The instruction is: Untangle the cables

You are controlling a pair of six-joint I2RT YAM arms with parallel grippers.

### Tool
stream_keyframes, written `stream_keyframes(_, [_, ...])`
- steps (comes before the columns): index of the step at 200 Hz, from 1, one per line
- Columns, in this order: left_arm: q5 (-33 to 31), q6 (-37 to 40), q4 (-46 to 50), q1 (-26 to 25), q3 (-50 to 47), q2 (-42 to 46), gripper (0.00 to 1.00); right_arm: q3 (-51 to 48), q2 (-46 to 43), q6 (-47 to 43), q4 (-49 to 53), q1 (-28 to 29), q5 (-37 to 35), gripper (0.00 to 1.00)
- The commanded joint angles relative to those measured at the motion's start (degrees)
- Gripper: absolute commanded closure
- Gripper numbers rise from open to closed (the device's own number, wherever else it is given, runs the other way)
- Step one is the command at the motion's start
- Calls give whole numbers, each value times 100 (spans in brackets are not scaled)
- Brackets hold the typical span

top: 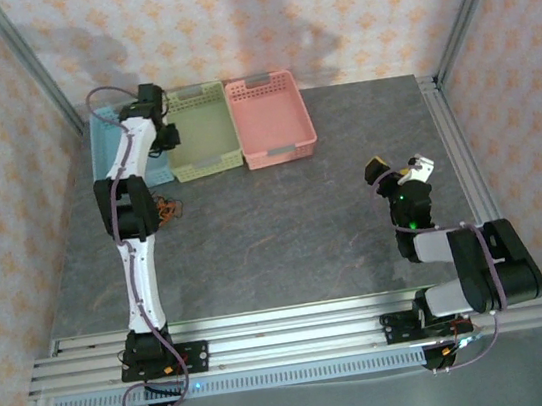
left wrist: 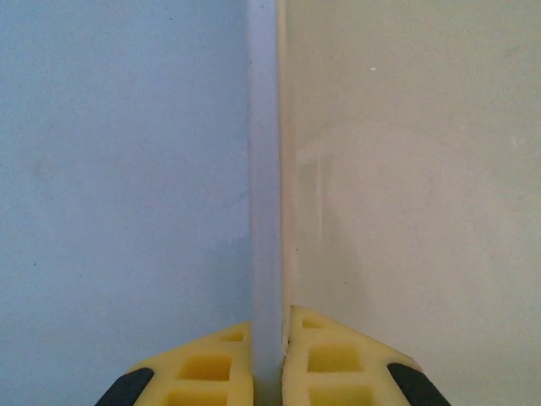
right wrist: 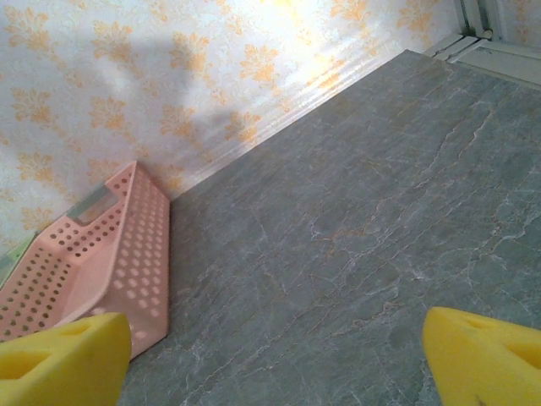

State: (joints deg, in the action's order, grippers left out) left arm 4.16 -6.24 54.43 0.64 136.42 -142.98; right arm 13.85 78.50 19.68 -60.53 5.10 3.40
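View from above: a grey stone-patterned worktop (top: 305, 228) inside walls with orange-patterned paper. Three shallow plastic baskets stand side by side along the upper left: a blue basket (top: 102, 151), a green basket (top: 201, 122) and a pink basket (top: 268, 112).

The cables (top: 165, 210), a small reddish-brown and black curly clump, lie on the worktop at middle left, just beside the left arm's elbow and below the blue basket.

The left arm reaches up the left side of the frame, its left gripper (top: 167, 135) over the line where the blue and green baskets meet. In the left wrist view its yellow fingers (left wrist: 211, 368) are drawn almost together, with only a narrow slit between them. The pale wall dividing the blue floor (left wrist: 118, 169) from the green floor (left wrist: 414, 169) shows through that slit. No cable shows between the fingers.

The right arm is folded at lower right, with the right gripper (top: 416, 168) above bare worktop. In the right wrist view its fingers are spread wide with nothing between them, and the pink basket (right wrist: 110, 254) sits at the left edge.
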Motion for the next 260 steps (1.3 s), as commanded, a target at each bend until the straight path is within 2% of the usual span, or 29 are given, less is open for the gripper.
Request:
stream_keyframes(1, [5,-124,327,-528,-83,307,96,135,36,86,-278,26,108,11])
stream_keyframes(25, [-319,-200,410,-983,-246,386,97,140,59,97,-276,24,117,11])
stream_keyframes(45, [-320,-343,418,-1242,-432,464,96,146,71,106,-284,30,132,11])
stream_keyframes(90, [-253,-666,488,-1482,-571,438,95,162,121,148,-301,26,170,12])
stream_keyframes(108, [-207,-644,458,-1576,-624,429,92,162,130,151,-315,30,191,12])
stream_keyframes(125, [-162,-659,473,-1619,-617,430,83,162,131,158,-319,26,209,12])
stream_keyframes(159, [-392,-642,382,-1647,-708,704,44,162,132,165,-336,26,241,12])
stream_keyframes(184, [-602,-626,199,-1647,-827,1143,23,162,133,175,-356,26,283,12])
stream_keyframes(216, [-1067,-598,-229,-1647,-1406,2047,15,171,157,185,-363,26,319,12])
stream_keyframes(241, [-1519,-769,-874,-1530,-2702,3222,10,170,156,182,-363,31,319,12])
stream_keyframes(260, [-1409,-1165,-1355,-1213,-4011,4207,9,163,150,182,-371,25,319,12])
